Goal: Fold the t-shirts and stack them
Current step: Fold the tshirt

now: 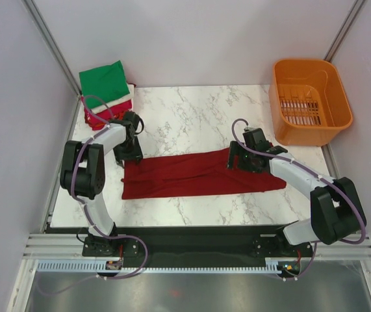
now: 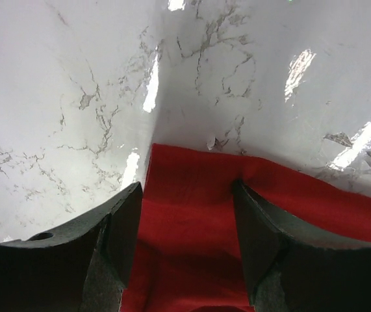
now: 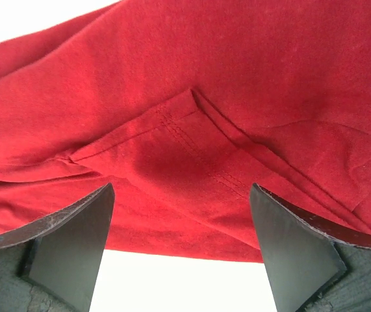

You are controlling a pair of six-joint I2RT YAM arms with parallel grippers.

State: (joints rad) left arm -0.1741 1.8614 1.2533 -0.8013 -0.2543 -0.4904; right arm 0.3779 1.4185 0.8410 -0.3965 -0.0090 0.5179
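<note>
Dark red t-shirt [image 1: 198,174]: long strip, more folds needed, not yet stacked. Folded stack [image 1: 107,91] sits beyond its left end. Left gripper [image 1: 130,156] and right gripper [image 1: 236,161]: jaws open over its ends.

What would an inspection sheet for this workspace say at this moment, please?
Surface: white marble table, glossy, no stains seen.
Job's things: dark red shirt lying as a long strip across the near middle; stack of folded shirts, green on top, at the far left corner.
Clutter: orange basket at the far right corner, nothing seen inside.
Grippers: left fingers open, straddling the red shirt's left edge; right fingers open over its right end.
Cables: purple cables looped along both arms.
Surroundings: pale walls on three sides; metal rail at the near edge.
</note>
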